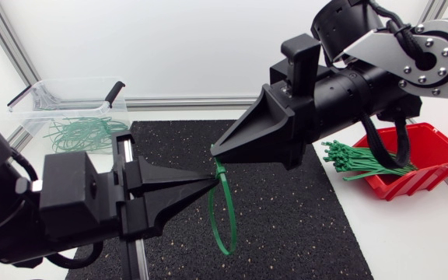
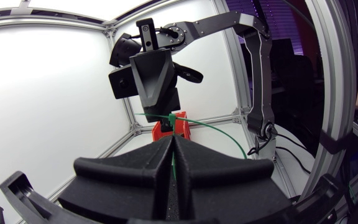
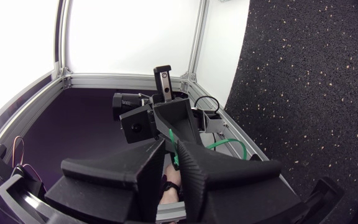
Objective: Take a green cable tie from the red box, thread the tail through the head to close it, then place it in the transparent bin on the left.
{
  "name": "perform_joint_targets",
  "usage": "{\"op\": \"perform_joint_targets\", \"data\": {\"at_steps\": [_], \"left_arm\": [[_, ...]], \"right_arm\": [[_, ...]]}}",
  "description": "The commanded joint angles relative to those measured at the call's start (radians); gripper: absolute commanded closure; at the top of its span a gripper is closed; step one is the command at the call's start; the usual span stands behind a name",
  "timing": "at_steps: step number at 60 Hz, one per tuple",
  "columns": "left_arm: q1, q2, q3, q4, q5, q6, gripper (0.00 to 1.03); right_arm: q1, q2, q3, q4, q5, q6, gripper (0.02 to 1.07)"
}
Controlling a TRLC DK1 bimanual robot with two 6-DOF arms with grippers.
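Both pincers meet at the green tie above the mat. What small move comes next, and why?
Probably open the right pincer, so the left pincer can carry the cable tie to the transparent bin: it already hangs as an apparently closed loop.

We work in a robotics lab cell; an aluminium profile frame (image 1: 177, 102) with white panels (image 1: 169, 47) encloses our white table (image 1: 411, 233); a black speckled mat (image 1: 286, 225) covers its middle, with a red parts box (image 1: 434, 155) and a transparent bin (image 1: 68, 97) set at its sides.
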Motion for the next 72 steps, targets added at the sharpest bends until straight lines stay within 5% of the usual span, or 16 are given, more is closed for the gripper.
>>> {"op": "perform_joint_targets", "data": {"at_steps": [1, 27, 43, 72], "left_arm": [[-0.005, -0.018, -0.03, 0.008, -0.005, 0.015, 1.0], [-0.031, -0.034, -0.039, 0.01, -0.03, 0.013, 1.0], [-0.162, -0.054, -0.021, -0.006, -0.12, -0.001, 1.0], [-0.148, -0.056, -0.004, -0.041, -0.137, -0.002, 1.0]], "right_arm": [[0.008, -0.014, -0.008, -0.01, 0.012, -0.018, 1.01], [0.017, -0.006, 0.018, -0.008, 0.051, 0.002, 1.01], [-0.007, 0.107, 0.067, 0.004, 0.064, 0.012, 1.01], [0.005, 0.064, 0.023, -0.002, 0.068, 0.01, 1.01]]}}
